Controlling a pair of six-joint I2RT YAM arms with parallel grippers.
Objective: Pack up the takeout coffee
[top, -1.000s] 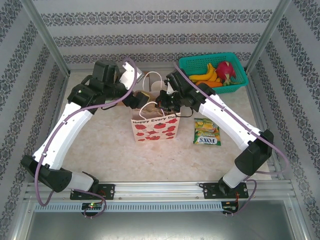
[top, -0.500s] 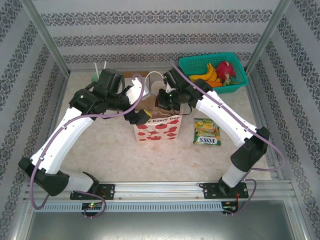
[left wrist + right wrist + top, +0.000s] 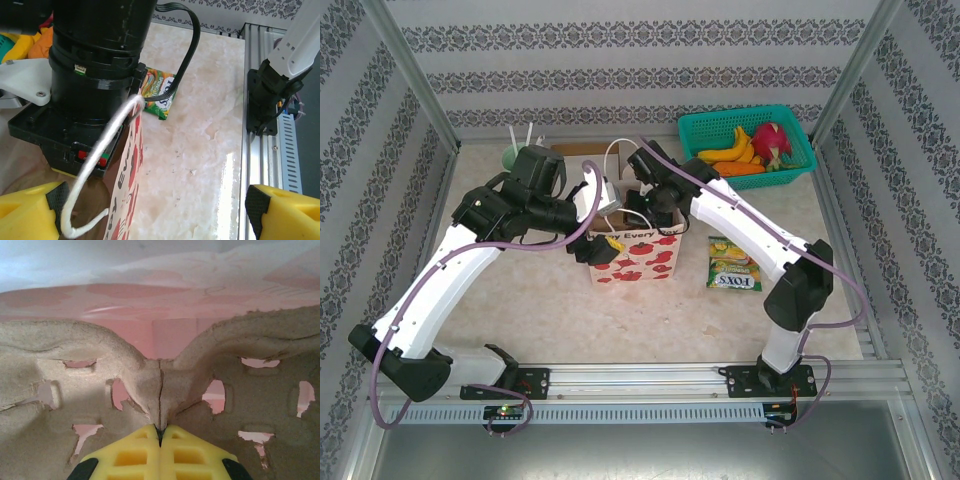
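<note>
The takeout coffee is hidden. A white paper bag with red prints stands mid-table, its mouth open. My right arm reaches down into it. In the right wrist view, my right gripper is shut on the middle ridge of a brown pulp cup carrier, with the bag's pink inner wall behind it. My left gripper is at the bag's near left top corner. Its yellow fingers stand wide open, and the bag's printed wall and white cord handle lie between them untouched.
A teal basket of fruit sits at the back right. A green candy packet lies right of the bag. A pale mint-green holder with straws stands at the back left. A metal rail borders the table.
My right arm has sunk deeper into the bag. My left gripper has swung from behind the bag to its near left corner.
</note>
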